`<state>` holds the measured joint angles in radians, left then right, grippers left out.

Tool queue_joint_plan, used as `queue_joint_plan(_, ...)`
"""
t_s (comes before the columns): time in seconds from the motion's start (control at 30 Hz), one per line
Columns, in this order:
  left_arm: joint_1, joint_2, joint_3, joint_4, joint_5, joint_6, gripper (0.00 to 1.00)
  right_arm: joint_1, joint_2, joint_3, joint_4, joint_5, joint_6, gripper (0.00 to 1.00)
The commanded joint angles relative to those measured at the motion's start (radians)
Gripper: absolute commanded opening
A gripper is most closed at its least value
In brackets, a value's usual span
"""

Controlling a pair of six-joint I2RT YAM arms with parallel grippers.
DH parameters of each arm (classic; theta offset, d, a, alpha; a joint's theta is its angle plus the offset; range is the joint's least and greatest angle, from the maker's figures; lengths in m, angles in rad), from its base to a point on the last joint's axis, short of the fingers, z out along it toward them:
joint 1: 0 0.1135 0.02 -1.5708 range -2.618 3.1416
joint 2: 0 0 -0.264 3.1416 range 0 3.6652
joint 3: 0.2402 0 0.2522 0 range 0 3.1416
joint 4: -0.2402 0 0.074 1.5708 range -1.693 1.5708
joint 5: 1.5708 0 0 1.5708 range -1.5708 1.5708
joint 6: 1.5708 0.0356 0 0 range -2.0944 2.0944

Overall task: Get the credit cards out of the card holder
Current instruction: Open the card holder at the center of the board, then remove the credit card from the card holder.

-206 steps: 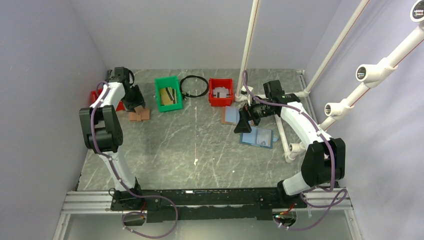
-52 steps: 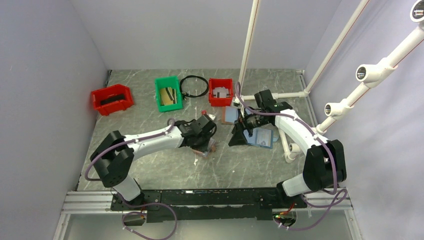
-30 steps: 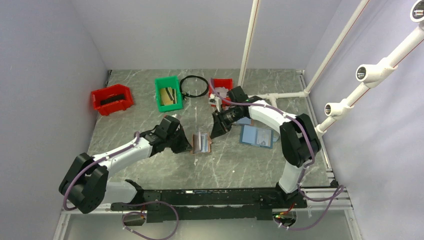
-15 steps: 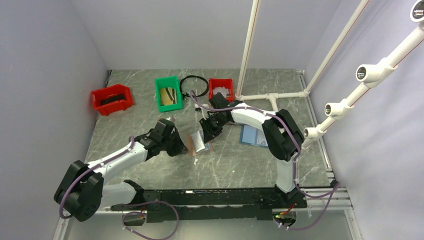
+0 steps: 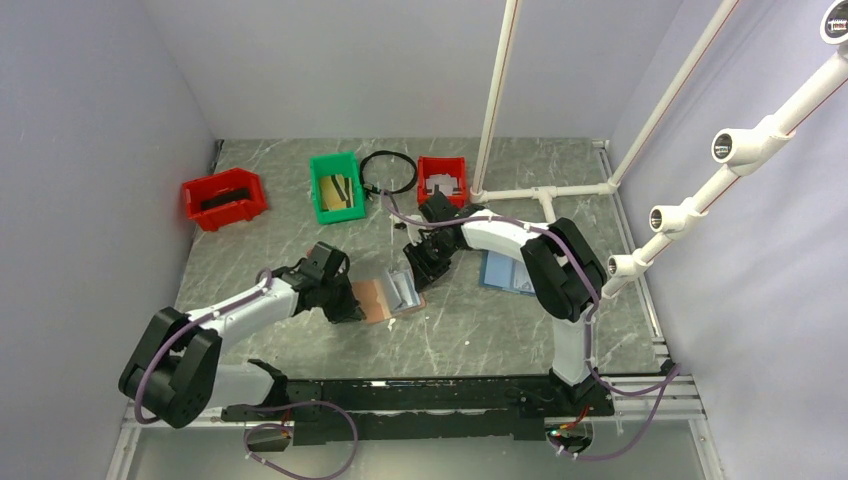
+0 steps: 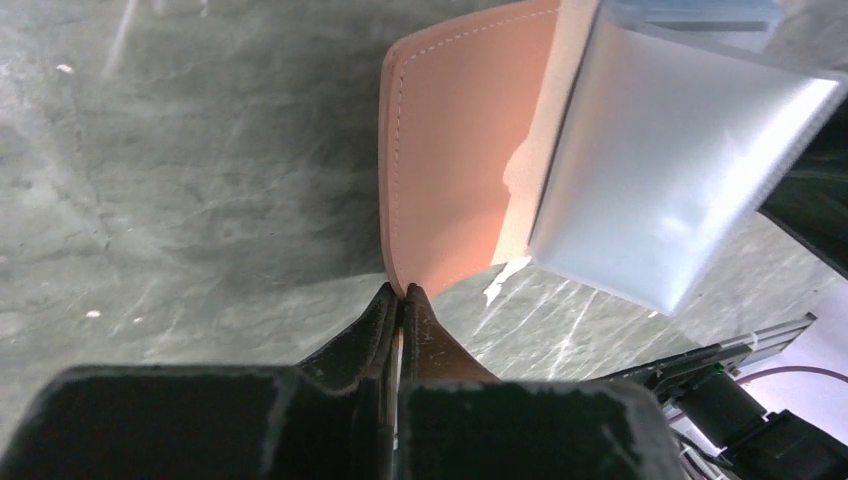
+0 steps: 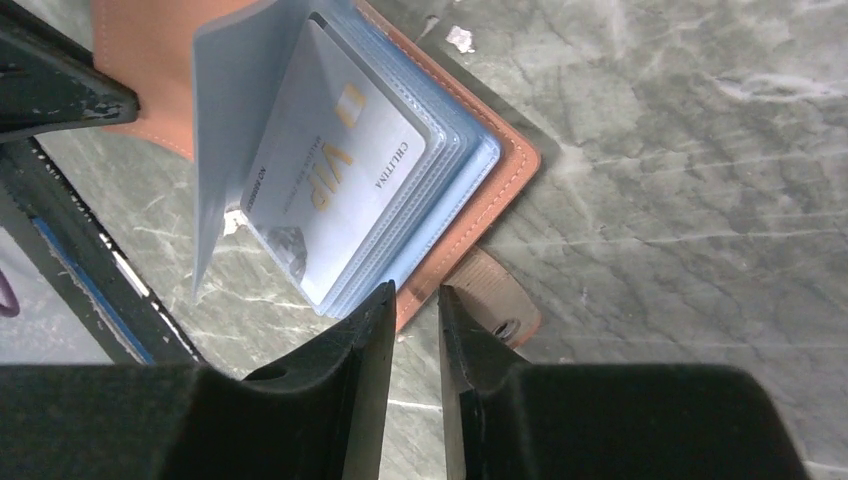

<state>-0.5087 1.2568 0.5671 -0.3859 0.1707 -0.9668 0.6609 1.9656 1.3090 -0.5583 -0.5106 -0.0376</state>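
- Half a second ago the flat reddish-brown bifold card holder (image 5: 388, 297) stood half-folded between the two arms. Now it lies spread open on the grey marbled table (image 5: 300, 240), near the middle, with one cover flap laid out toward the left arm.
- The left gripper (image 6: 400, 292) has its fingers pinched tight on the edge of that bare flap, so it seems to be what pulled the holder open and what now pins it.
- The right gripper (image 7: 415, 300) has moved a short way across and down and now hangs over the opposite edge, just beside the brown side tab (image 7: 497, 300). Its fingers are a narrow gap apart with nothing visibly between them.
- Opening the holder has exposed the stack of pale blue plastic pocket pages (image 7: 455, 150). One loose page (image 6: 660, 180) stands tilted up rather than lying flat.
- In the top pocket sits a thin pale grey credit card (image 7: 335, 165) with gold "VIP" lettering — still fully tucked in, so no card is out yet.
- In my judgement the opening step is done and the extraction can begin. The right fingers will need to reach the card's free edge while the left keeps the cover from lifting.
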Motion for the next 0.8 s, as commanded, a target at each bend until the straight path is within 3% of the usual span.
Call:
queue_joint_plan(0.0,0.012,0.026,0.047,-0.158,-0.009,0.010,0.07,-0.001,0.004,0.049,-0.019,-0.064,-0.022,0.26)
queue_joint_plan(0.2,0.022,0.043,0.083,-0.141,0.046,0.050,0.13,0.003,-0.022,0.090,-0.064,-0.214,-0.075,0.27)
queue_joint_plan(0.37,0.024,0.093,0.104,-0.105,0.109,0.058,0.02,0.022,-0.016,0.104,-0.076,-0.244,-0.079,0.28)
queue_joint_plan(0.57,0.025,0.090,0.070,-0.019,0.164,0.012,0.02,0.038,0.058,0.167,-0.105,-0.203,-0.063,0.28)
queue_joint_plan(0.67,0.028,0.069,0.062,-0.019,0.162,-0.005,0.07,0.068,0.084,0.209,-0.122,-0.254,-0.065,0.27)
queue_joint_plan(0.77,0.038,0.018,0.048,0.000,0.170,-0.043,0.24,0.097,0.101,0.224,-0.107,-0.349,-0.030,0.26)
